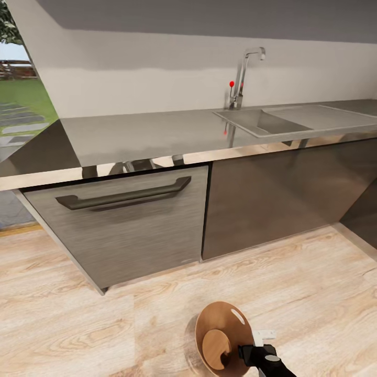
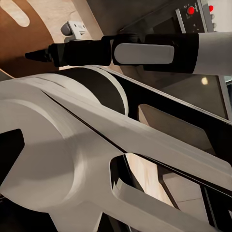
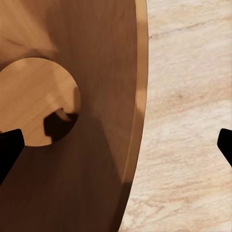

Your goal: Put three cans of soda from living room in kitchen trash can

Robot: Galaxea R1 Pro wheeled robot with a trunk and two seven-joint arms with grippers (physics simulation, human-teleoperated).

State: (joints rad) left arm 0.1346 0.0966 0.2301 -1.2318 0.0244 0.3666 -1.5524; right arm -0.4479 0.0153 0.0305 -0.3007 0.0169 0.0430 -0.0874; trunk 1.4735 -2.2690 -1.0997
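Right gripper (image 1: 235, 355) hangs over the tash can (image 1: 209, 327), its black fingers (image 3: 9, 145) spread wide with nothing between them; one tip sits over the coppery inside, the other over the wood floor (image 1: 78, 324). From the head view the bin stands at six o'clock on the floor, with grey cabinets (image 1: 120, 225) and sink (image 1: 262, 123) toward twelve. Whether the left gripper is released or clenched I cannot tell.

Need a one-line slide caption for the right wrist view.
Open right gripper poised over the rim of the trash can, coppery-brown interior and round base visible, pale wood floor beside it.
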